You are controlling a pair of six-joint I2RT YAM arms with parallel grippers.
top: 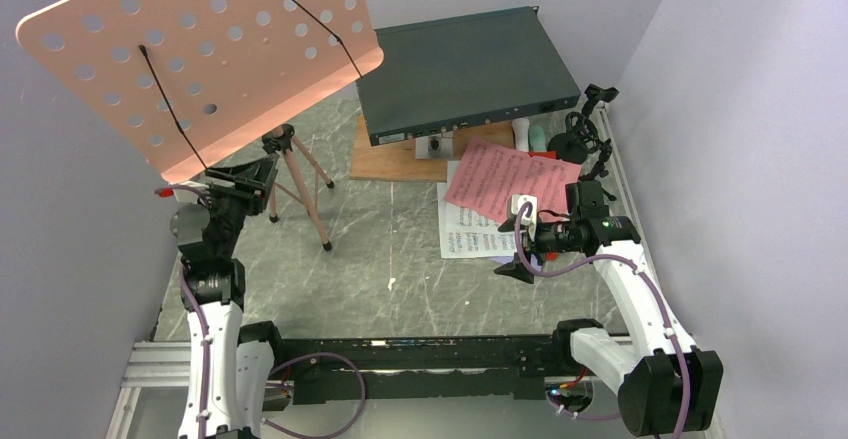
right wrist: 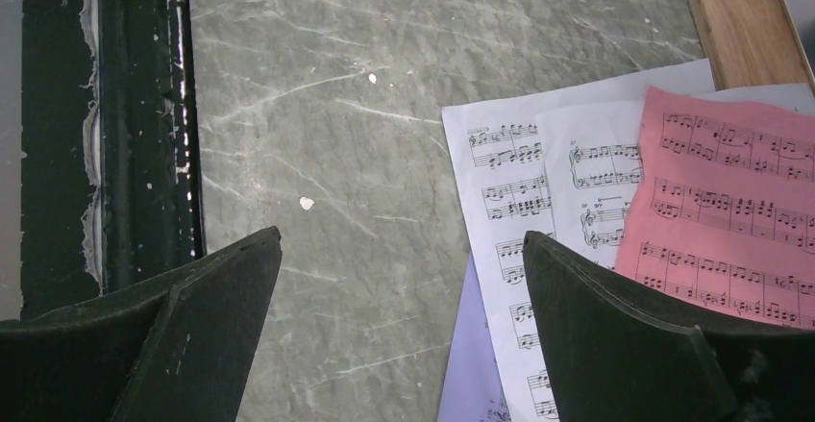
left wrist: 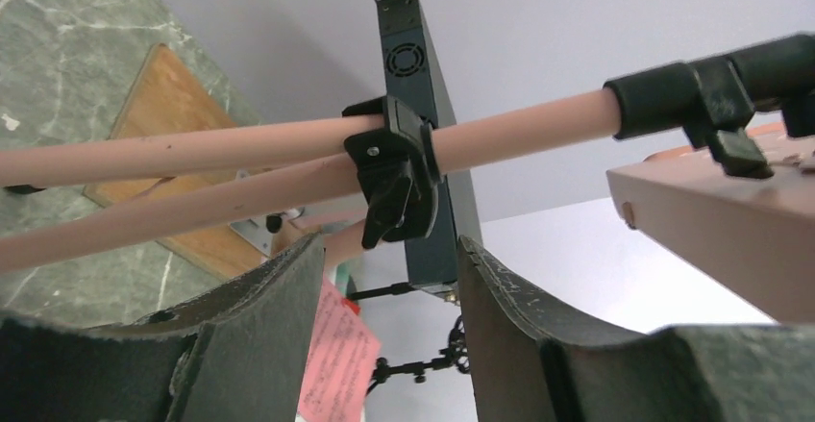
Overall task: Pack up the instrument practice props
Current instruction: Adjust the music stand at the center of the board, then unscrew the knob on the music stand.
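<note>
Left pincer [left wrist: 389,249] half-open, empty, by the music stand [top: 200,49]; right pincer [right wrist: 402,239] gapes over grey marbled table [top: 400,279] between pale walls [top: 760,159].

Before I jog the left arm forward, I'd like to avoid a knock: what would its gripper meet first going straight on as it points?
Probably the black clamp on the tubes of the salmon-pink music stand, centred beyond the open left gripper. Depth is unclear, so how near I cannot tell.
</note>
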